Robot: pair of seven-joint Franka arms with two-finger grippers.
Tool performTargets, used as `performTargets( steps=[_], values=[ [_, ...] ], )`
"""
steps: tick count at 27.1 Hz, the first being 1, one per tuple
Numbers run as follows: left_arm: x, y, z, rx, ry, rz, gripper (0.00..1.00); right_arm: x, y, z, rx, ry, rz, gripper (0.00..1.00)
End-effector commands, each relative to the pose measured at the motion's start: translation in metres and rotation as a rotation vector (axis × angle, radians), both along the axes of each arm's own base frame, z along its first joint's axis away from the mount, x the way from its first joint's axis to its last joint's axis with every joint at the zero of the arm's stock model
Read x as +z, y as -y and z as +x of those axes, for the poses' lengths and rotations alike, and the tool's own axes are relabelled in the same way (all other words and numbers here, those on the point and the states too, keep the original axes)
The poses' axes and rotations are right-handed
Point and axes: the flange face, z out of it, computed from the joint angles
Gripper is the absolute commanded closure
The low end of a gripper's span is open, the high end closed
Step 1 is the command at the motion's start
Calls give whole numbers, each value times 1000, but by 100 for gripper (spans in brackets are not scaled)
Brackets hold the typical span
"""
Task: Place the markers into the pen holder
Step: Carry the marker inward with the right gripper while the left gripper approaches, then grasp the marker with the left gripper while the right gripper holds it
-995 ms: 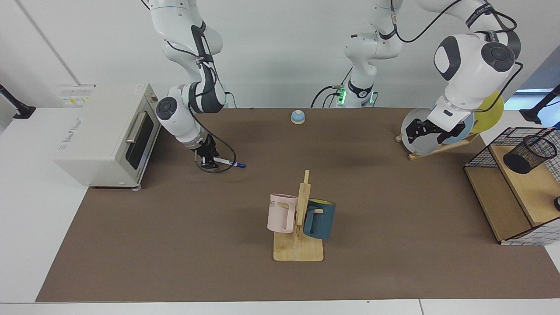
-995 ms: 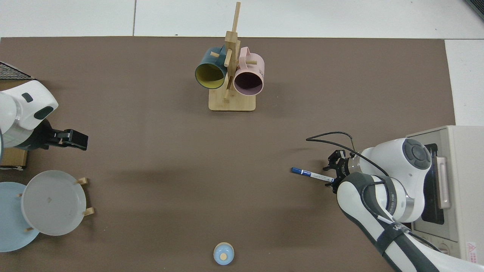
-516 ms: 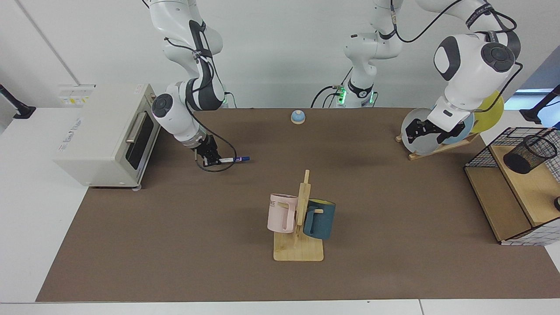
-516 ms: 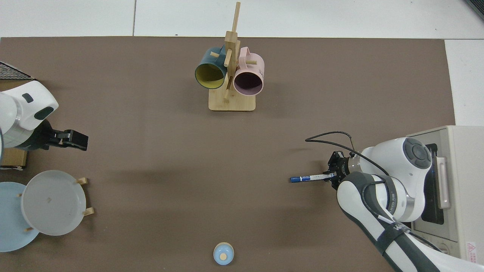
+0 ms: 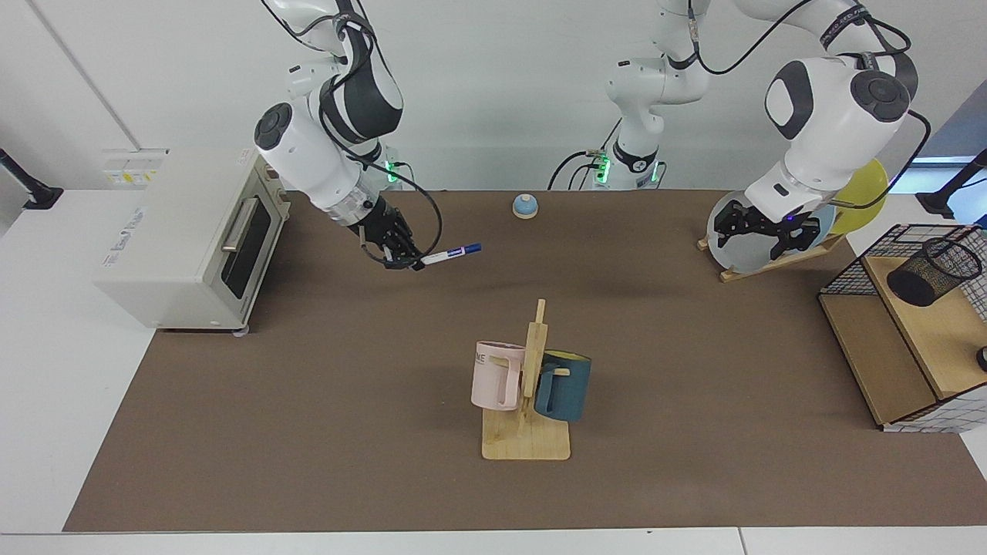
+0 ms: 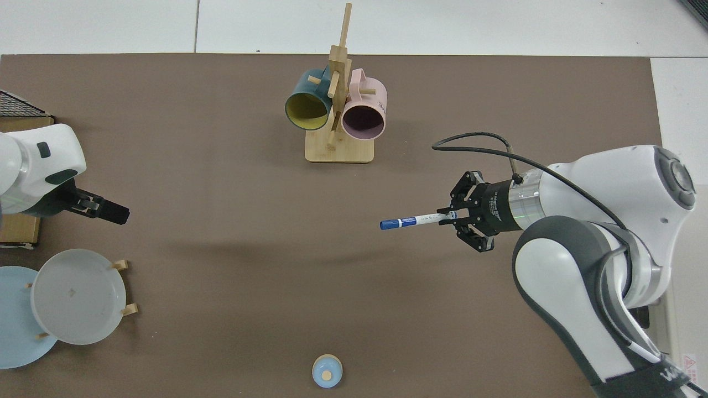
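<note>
The right end effector (image 5: 414, 264) has lifted the slim white marker with a blue cap (image 5: 451, 253) off the tabletop, pinching its end. The left end effector (image 5: 763, 231) waits open by the plates. The black mesh pen holder (image 5: 933, 270) at the far edge is still empty.

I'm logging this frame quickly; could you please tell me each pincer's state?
Right pincer: closed on the marker, held above the table.
Left pincer: open, empty, by the plates.

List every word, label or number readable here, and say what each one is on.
"ME": the visible end of dark print on the pink mug; the rest is hidden.
Toaster oven: side lettering and yellow stickers, too blurred to read.
Marker in the right gripper: blue print, too small.
Right arm's forearm: lettering partly visible, unreadable.
</note>
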Motion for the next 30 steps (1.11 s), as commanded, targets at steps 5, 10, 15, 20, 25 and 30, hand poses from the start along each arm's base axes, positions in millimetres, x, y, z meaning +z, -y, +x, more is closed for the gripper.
performTargets(
  steps=[5,10,15,20,25,30],
  values=[
    [18,6,5,-275,68,-109,0,52,-69,-8,50,37,146,100],
    [39,15,13,-452,129,-112,0,63,-119,-21,-3,42,190,100],
    [64,42,32,-735,254,-77,0,73,-162,-36,-120,55,218,100],
    [78,64,21,-915,256,-76,0,73,-193,-48,-174,51,240,100],
    [103,93,-5,-1187,246,-83,0,67,-220,-43,-313,33,270,100],
    [102,132,-18,-1359,197,-48,0,69,-236,-32,-348,20,289,100]
  ],
)
